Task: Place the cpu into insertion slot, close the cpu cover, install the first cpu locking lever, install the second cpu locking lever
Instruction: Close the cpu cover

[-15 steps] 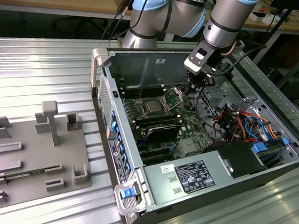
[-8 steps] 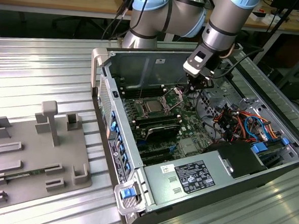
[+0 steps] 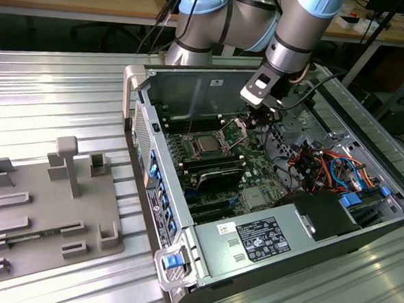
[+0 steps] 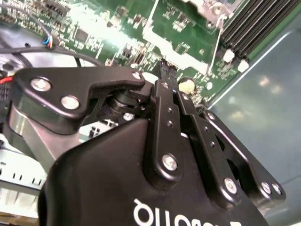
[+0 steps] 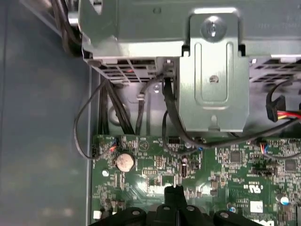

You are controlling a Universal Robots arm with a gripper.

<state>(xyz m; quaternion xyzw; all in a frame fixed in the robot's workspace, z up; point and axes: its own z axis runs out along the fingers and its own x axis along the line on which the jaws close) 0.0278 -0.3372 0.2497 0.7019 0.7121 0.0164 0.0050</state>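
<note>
In the exterior view, the cpu (image 3: 207, 144) is seated in the insertion slot (image 3: 192, 143). The cpu cover (image 3: 234, 129) is raised at the slot's far edge. The fingers (image 3: 257, 118) are held just beyond the cover, probably to bear on it.

In both wrist views, the fingers (image 4: 162, 89) (image 5: 175, 194) are pressed together, with nothing gripped, over the circuit board (image 5: 141, 179).

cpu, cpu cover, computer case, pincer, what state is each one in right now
cpu: seated flat in the insertion slot
cpu cover: tilted up, not closed over the cpu
computer case: lying on its side, open
pincer: shut
</note>
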